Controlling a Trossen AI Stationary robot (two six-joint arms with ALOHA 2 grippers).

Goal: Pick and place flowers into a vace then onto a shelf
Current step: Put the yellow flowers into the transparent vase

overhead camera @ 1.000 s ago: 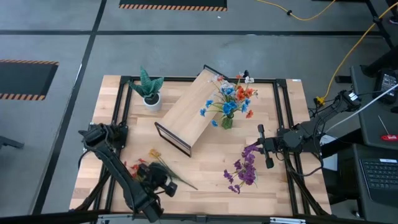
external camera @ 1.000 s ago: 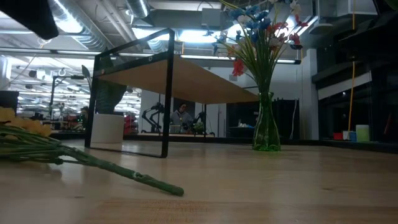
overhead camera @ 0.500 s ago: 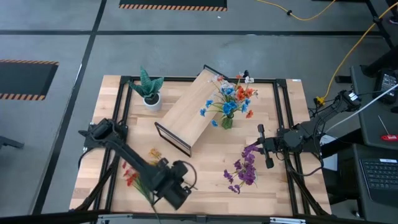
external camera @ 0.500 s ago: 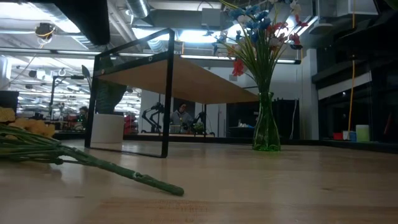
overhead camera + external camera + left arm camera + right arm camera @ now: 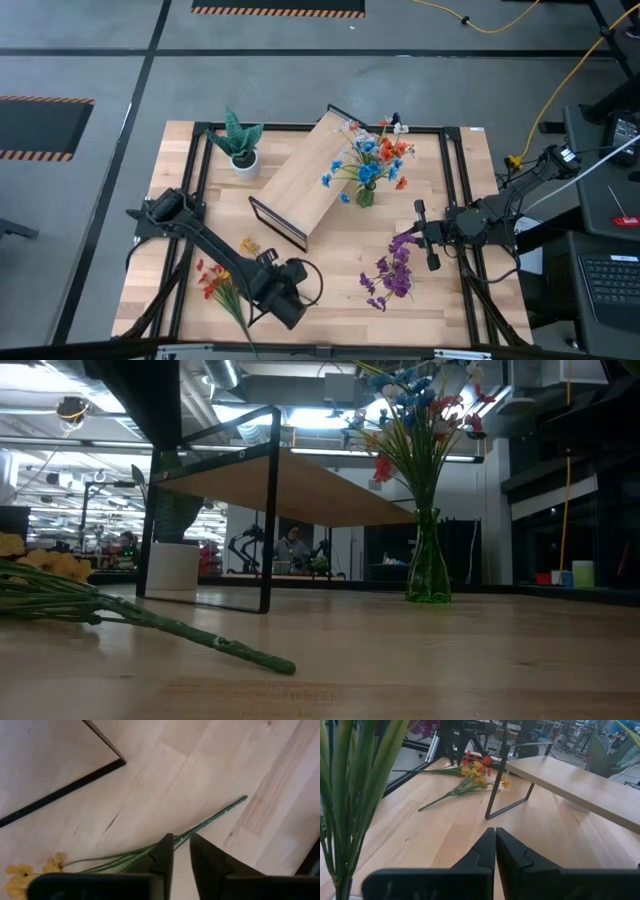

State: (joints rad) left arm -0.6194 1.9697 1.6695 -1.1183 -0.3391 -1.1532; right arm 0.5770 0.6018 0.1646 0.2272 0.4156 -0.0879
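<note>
The green vace (image 5: 365,196) stands on the table beside the shelf (image 5: 305,180) and holds red, orange and blue flowers (image 5: 375,155). A yellow sprig (image 5: 248,245) and a red sprig (image 5: 210,280) lie flat near the front left, and a purple one (image 5: 392,272) stands upright front right. My left gripper (image 5: 272,282) hangs over the yellow sprig's stem (image 5: 215,817), pointing down, fingers a little apart (image 5: 181,845) and clear of it. My right gripper (image 5: 414,236) waits shut (image 5: 495,837) beside the purple sprig, pointing toward the table's left.
A spiky green plant in a white pot (image 5: 243,160) stands at the far left. The shelf lies slantwise across the table's middle, its black end frame (image 5: 278,222) close to the left arm. Bare wood lies between the shelf's near end and the purple sprig.
My left arm has swung from the near left corner toward the table's right and now hangs over the yellow sprig's stem; its wrist has rolled on the way. The red sprig, covered by the arm before, now shows. No flower has moved.
</note>
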